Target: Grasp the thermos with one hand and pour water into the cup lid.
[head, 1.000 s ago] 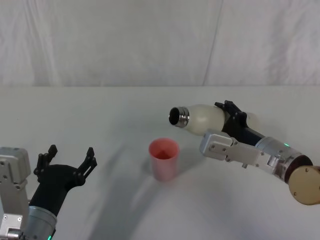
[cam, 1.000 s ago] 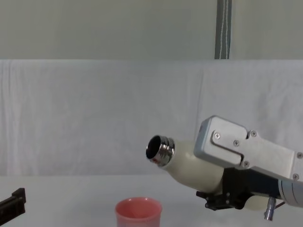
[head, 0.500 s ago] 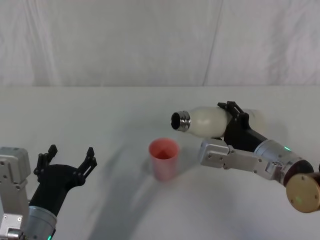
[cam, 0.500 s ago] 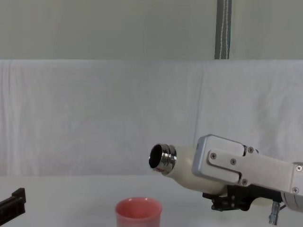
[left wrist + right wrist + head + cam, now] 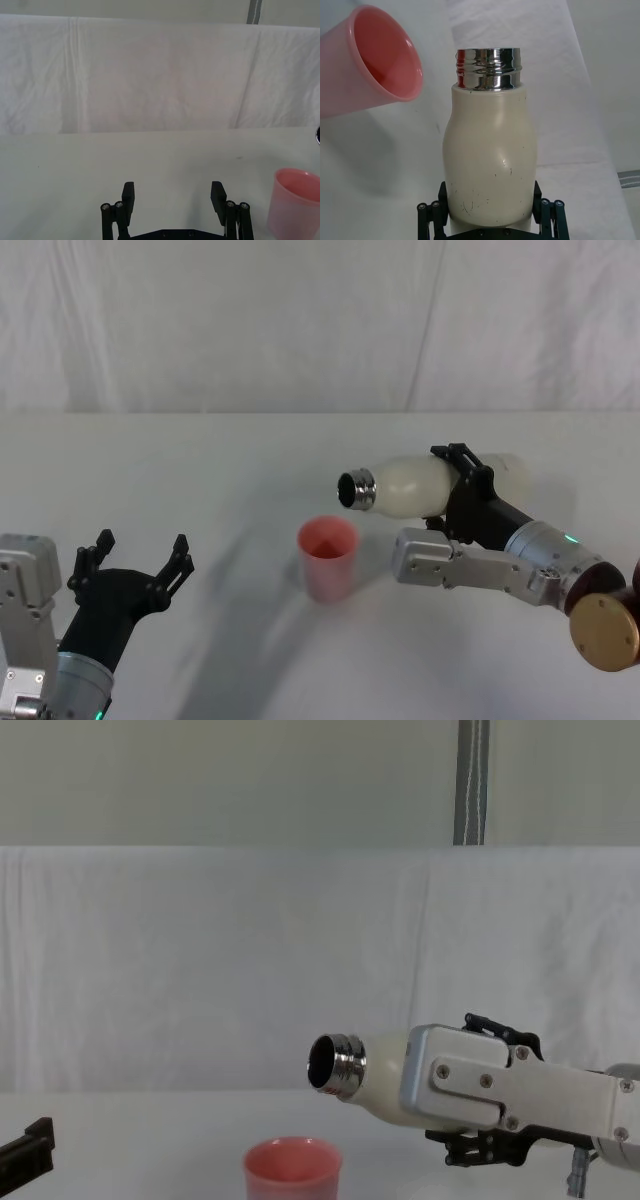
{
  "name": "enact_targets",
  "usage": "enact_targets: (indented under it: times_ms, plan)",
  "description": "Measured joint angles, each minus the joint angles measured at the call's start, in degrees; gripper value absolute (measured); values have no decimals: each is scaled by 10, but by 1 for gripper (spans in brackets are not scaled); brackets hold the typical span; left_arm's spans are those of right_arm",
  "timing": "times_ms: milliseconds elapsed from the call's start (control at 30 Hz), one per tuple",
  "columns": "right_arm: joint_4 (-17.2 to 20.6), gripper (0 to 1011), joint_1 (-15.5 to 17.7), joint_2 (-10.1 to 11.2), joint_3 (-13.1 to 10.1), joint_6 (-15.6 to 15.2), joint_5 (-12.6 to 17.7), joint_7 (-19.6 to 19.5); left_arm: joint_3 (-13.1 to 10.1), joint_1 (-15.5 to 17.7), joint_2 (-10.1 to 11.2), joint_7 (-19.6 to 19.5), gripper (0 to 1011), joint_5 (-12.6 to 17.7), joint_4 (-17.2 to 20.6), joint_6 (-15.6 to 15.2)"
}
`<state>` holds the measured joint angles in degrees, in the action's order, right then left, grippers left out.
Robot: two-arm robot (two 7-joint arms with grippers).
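Observation:
The cream-white thermos (image 5: 415, 484) lies nearly level in the air, its open steel neck (image 5: 356, 490) pointing left, just above and right of the pink cup lid (image 5: 328, 557). My right gripper (image 5: 470, 495) is shut on the thermos body. In the right wrist view the thermos (image 5: 490, 155) sits between the black fingers (image 5: 431, 212), with the cup lid (image 5: 367, 60) left of the neck. The chest view shows the thermos (image 5: 385, 1075) over the cup lid (image 5: 293, 1170). My left gripper (image 5: 135, 560) rests open at the near left, holding nothing; its fingers (image 5: 128, 196) stand apart.
A white cloth covers the table (image 5: 200, 470) and hangs as a backdrop behind. The cup lid (image 5: 295, 202) stands well right of the left gripper.
The right gripper has tipped the thermos flatter, lowering the neck toward the cup lid and turning its cream-white body over. The left arm has not moved.

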<state>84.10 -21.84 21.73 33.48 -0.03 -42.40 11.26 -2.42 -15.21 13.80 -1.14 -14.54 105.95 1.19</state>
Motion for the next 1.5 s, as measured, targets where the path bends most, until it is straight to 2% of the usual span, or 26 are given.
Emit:
enact_targets:
  times_ms: [767, 1500]
  plan:
    - [-3, 950, -15, -1, 22, -9, -37, 13, 0, 0, 0, 0, 1001, 0, 0, 0]
    - [5, 950, -26, 8, 36, -16, -69, 15, 0, 0, 0, 0, 1001, 0, 0, 0]
